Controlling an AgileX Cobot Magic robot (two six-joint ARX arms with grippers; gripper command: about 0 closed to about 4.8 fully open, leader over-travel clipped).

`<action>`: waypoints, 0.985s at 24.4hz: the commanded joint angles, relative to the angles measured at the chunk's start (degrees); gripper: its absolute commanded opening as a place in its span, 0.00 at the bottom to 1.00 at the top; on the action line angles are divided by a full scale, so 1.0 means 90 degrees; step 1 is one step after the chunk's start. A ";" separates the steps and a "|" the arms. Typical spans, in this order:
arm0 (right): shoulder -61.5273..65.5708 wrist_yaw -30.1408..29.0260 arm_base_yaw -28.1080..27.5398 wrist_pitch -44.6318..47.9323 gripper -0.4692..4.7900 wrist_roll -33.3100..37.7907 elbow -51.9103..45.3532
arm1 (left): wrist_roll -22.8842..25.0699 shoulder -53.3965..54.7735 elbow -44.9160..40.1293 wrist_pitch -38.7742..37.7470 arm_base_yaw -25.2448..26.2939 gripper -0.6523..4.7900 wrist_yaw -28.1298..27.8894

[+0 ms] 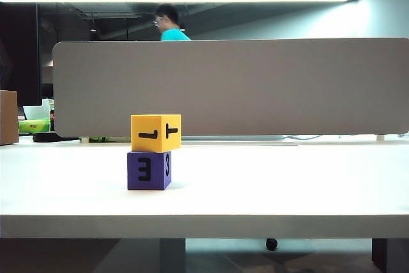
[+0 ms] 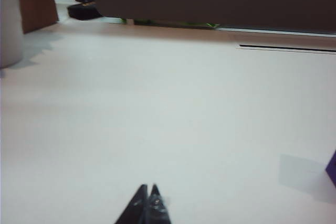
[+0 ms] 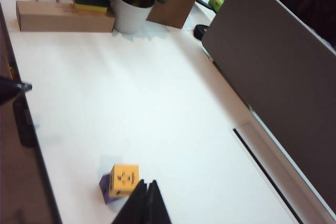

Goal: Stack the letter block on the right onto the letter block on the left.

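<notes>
Exterior view: yellow letter block [image 1: 155,133] sits on purple letter block [image 1: 149,170] on white table [image 1: 287,183], overhanging slightly to the right; no arm visible. Left wrist view: left gripper [image 2: 146,199] low over bare tabletop, fingertips pressed together, holding nothing, with a purple corner [image 2: 332,168] just at the frame's edge. Right wrist view: right gripper [image 3: 147,193] high above the stack [image 3: 119,182], fingers closed and empty. Looks finished; best to retreat upward and clear, avoiding any brush against the offset top block.
</notes>
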 commanded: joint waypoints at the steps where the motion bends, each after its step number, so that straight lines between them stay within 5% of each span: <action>1: -0.0838 0.0192 0.0007 0.0406 0.07 0.0168 -0.1010 | 0.0165 0.0002 0.0032 0.0007 0.0000 0.11 -0.0177; 14: -0.4979 0.0891 -0.0005 0.3803 0.07 0.1129 -0.6390 | 0.0165 0.0002 0.0032 -0.0051 -0.0002 0.11 -0.0177; 24: -0.6589 0.0991 -0.0017 0.4012 0.09 0.1144 -0.8291 | 0.0163 0.0002 0.0032 -0.0053 0.0000 0.11 -0.0177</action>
